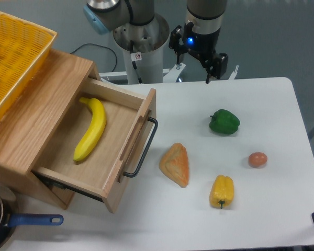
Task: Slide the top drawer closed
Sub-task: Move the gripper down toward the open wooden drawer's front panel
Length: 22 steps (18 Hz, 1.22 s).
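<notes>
The top drawer [126, 148] is a light-oak drawer pulled well out of the wooden cabinet [39, 112] at the left. Its front has a raised wooden strip and a long black bar handle [145, 149], and it faces right. A yellow banana [91, 129] lies inside it. My gripper [198, 61] hangs over the table's back edge, well to the upper right of the drawer. Its fingers [218, 65] are spread apart and hold nothing.
On the white table lie a pastry [176, 164], a green pepper [224, 122], a yellow pepper [222, 191] and a brown egg [257, 159]. A yellow basket [21, 49] rests on the cabinet. A blue-handled pot [5, 222] sits at the lower left.
</notes>
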Motion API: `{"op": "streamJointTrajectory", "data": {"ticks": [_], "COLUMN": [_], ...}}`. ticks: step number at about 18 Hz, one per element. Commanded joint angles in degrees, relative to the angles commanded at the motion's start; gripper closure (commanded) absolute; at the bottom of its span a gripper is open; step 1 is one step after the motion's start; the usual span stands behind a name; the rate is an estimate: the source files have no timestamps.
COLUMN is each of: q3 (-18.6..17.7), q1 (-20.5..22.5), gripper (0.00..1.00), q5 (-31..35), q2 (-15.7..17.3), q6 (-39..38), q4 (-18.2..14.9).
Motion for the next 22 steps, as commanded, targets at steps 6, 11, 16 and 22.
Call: {"op": "streamJointTrajectory", "data": {"ticks": [6,11,16,22], "q3": [-0.4,-0.3,0.1,0.3], "q1": [0.3,0.7,0.8,0.4], "gripper": [0.0,0.0,0.0,0.0], "q5": [0.1,-0.2,-0.2,-0.4], "q2": [-0.9,-2.8,-4.3,-6.7], "q6": [-0.5,-8.0,-13.7,-23.9], "q4": [1.1,4.0,7.2,9.8]}}
